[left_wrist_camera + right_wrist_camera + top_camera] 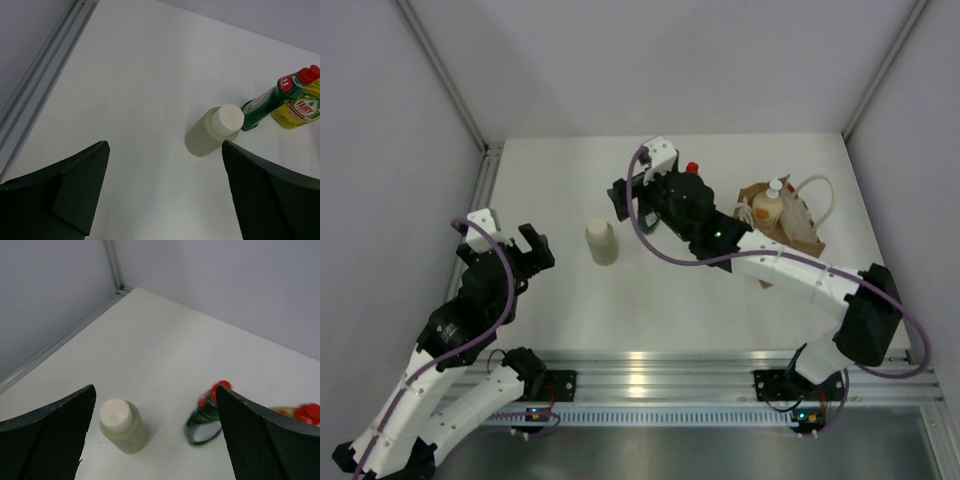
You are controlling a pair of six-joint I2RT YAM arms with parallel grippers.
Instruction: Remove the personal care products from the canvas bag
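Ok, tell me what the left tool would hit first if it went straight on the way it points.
Most likely the cream bottle, standing ahead of the left tool, between its open fingers. The dark green bottle is farther behind. Height is unclear, so it might pass above.

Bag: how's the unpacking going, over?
Left gripper, right gripper open, empty. Cream bottle, green bottle, yellow bottle out on table. Pump bottle in bag. No obstacle seen.
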